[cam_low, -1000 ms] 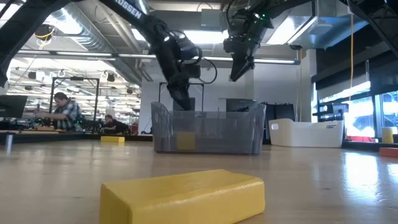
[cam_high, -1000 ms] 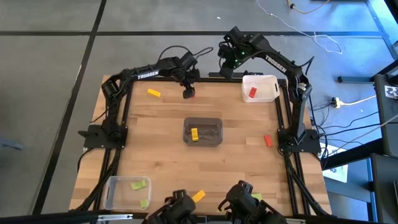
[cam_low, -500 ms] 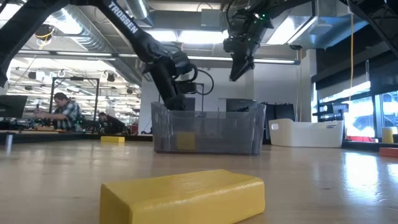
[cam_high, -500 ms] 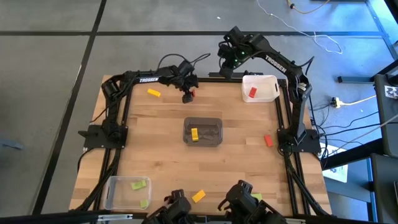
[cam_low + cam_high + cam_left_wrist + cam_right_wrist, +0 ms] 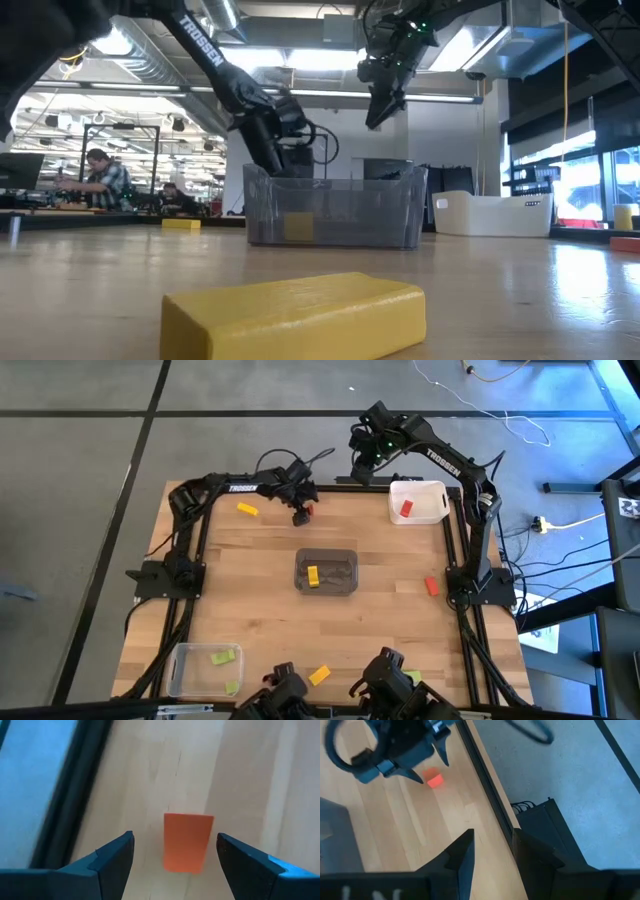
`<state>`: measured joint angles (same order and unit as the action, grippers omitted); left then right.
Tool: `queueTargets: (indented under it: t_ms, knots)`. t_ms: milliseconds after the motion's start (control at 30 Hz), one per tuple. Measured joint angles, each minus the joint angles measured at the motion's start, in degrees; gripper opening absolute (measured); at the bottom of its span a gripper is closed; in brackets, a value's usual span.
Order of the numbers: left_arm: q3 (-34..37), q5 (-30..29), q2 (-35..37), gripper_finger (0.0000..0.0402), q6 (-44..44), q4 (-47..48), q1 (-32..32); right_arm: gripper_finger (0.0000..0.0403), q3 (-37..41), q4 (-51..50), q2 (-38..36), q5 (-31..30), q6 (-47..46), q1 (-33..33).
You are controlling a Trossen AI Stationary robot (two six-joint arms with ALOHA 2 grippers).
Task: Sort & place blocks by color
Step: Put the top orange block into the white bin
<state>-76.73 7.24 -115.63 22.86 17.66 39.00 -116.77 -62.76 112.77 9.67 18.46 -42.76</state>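
Left gripper (image 5: 301, 515) is positioned low over the far edge of the surface (image 5: 260, 610), fingers (image 5: 107, 857) spread wide. A red block (image 5: 187, 842) is seen lying flat on the surface between the fingers, touched by neither; the gap is wider on the side of the surface's edge. The same block (image 5: 435, 780) is seen just beneath that gripper in the right wrist view.

Right gripper (image 5: 362, 450) is held high beyond the far edge, beside the white bin (image 5: 440, 510); fingers (image 5: 462, 852) are set narrow, with nothing between them.

Other blocks, all well apart from both sets of fingers:
- yellow block (image 5: 247, 510) on the surface, near the left gripper
- red one (image 5: 405, 509) in the white bin
- yellow one (image 5: 313, 576) in the grey bin (image 5: 345, 572)
- red one (image 5: 431, 586) loose on the surface
- green ones (image 5: 221, 657) in the clear bin (image 5: 180, 670)
- yellow one (image 5: 319, 675) at the near edge
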Motion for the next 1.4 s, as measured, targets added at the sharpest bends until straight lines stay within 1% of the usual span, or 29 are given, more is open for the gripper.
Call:
queueTargets:
  t_ms: [67, 167, 267, 567, 700, 933, 1000, 1067, 1200, 1300, 1400]
  knots:
    - [0.02, -0.86, -0.74, 0.0273, 0.25, 0.27, -0.21, 0.0134, 0.0, 0.02, 0.0, -0.02, -0.02, 0.0]
    - [0.0, -4.38, -1.46, 0.0273, 0.19, -1.1, -0.9, 0.0134, 0.0, 0.03, 0.0, -0.01, -0.02, 0.0]
    - [0.0, -4.82, -1.46, 0.0273, 0.61, -1.41, -0.9, 0.0134, 0.0, 0.19, 0.0, -0.02, -0.02, 0.0]
    - [0.0, -4.49, -1.46, 0.0273, -1.51, -1.46, -1.21, 0.0134, 0.02, 0.95, 0.0, -0.02, -0.02, 0.0]
    - [0.0, -2.05, -1.46, 0.0273, -1.71, -1.54, -1.31, 0.0134, 0.02, 0.97, 0.0, -0.02, -0.02, 0.0]
    - [-0.04, -0.55, -2.26, 0.0269, -1.71, -2.35, -1.44, 0.0134, 0.02, 1.08, 0.0, -0.02, -0.01, 0.0]
    - [-0.04, -0.5, -2.25, 0.0257, -1.46, -2.25, -1.44, 0.0134, 0.02, 1.16, 0.0, -0.02, -0.02, 0.0]
    - [-0.04, -0.37, -2.25, 0.0237, -1.32, -2.06, -1.58, 0.0134, 0.02, 1.16, 0.0, -0.02, -0.02, 0.0]
    - [-0.04, -0.19, -2.25, 0.0173, -1.33, -1.34, -2.44, 0.0134, 0.02, 1.16, 0.0, 0.0, -0.48, 0.0]
    - [-0.04, -0.81, -2.22, 0.0123, -1.26, -1.15, -3.35, 0.0134, 0.02, 1.17, 0.0, 0.01, -3.46, 0.0]
    - [-0.07, -2.71, -2.03, 0.0119, -0.04, -0.85, -4.13, 0.0134, 0.02, 0.91, 0.0, -0.01, -2.68, 0.0]
